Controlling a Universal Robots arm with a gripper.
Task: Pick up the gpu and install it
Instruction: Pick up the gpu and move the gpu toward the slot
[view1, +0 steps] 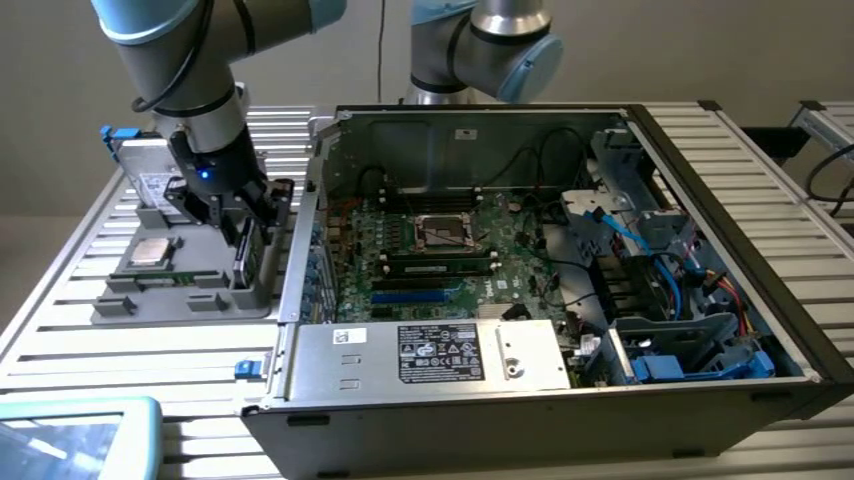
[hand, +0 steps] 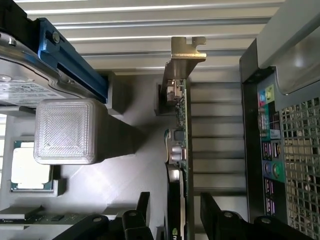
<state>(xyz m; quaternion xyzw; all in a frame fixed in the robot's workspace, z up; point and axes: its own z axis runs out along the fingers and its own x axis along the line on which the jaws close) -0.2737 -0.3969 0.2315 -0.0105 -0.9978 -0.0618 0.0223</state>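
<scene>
The pincer (hand: 175, 197) is spread and stands over the gpu (hand: 179, 150), one finger on each side of the thin card. In the wrist view there seems to be a small gap on both sides, so I judge that nothing is pinched yet. The gpu stands on its long edge in a slot of the gray holder (view1: 187, 300), which lies on the surface (view1: 80, 330) just beside the open computer case (view1: 534, 260), on the exterior view's left.

The step in hand looks like the grasp. To do it well, the fingers should close evenly on the flat faces of the card, away from the silvery bracket (hand: 187, 50), and the card should stay upright, because a tilted grip could jam it in the slot.

The wrist view shows the card edge-on and how well it is centred between the fingers, and also the hard drive (hand: 20, 85) with blue tabs close by. The exterior view gives instead the whole arrangement: the holder, the arm above it, and the motherboard (view1: 427, 250) inside the case
</scene>
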